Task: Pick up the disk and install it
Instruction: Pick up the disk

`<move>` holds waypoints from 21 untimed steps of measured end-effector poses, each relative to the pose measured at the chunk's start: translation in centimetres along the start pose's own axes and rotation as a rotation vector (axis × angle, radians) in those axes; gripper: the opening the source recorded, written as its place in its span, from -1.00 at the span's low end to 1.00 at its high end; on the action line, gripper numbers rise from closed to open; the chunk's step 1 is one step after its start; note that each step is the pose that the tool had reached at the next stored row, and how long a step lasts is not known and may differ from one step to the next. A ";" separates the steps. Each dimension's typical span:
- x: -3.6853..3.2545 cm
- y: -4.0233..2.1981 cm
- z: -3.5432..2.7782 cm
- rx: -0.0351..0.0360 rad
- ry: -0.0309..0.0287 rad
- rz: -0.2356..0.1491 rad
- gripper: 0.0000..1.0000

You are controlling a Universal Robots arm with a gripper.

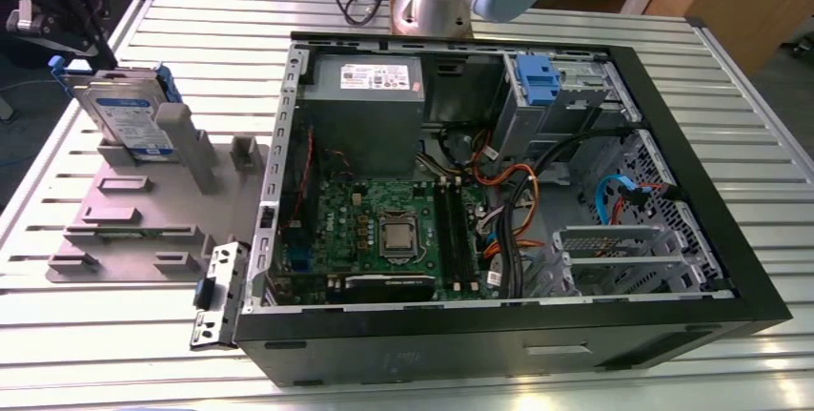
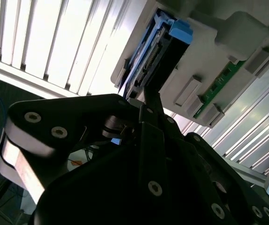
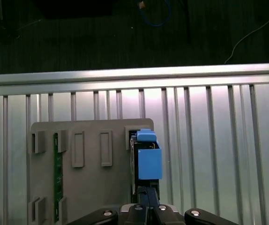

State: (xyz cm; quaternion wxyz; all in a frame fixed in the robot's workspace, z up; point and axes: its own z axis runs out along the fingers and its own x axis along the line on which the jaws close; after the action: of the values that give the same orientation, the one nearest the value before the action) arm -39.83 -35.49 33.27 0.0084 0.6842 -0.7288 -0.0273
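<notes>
Slatted metal table point(image 1: 128, 354) carries everything. At the exterior view's upper left, the gripper point(image 1: 79, 49) hangs at the top edge of the disk point(image 1: 128, 115). The disk stands upright in a grey fixture point(image 1: 140, 220), so that edge is offered for grasping. Whether it is clamped, I cannot tell. Rightward lies the open computer case point(image 1: 509, 344), with cables hiding parts inside.

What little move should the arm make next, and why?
Probably a short lift straight up, once its grip is sure. The gripper sits at the top edge of the disk, which stands upright in a slot of the grey holder, so sideways motion would likely jam it.
</notes>
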 end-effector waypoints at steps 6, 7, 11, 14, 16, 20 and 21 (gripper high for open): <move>0.00 -0.01 0.00 -0.0001 0.0000 0.000 -0.79; -0.01 -0.03 0.01 0.0000 -0.0001 0.000 -0.79; -0.03 -0.04 0.01 -0.0001 0.0001 0.000 -0.79; -0.05 -0.04 0.02 0.0000 -0.0001 0.000 -0.79; -0.08 -0.05 0.03 0.0000 0.0000 0.000 -0.79; -0.09 -0.05 0.02 -0.0002 0.0001 0.000 -0.79; -0.09 -0.05 0.02 -0.0002 0.0001 0.000 -0.79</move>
State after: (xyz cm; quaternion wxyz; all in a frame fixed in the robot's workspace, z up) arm -39.78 -35.40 33.25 0.0084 0.6842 -0.7287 -0.0274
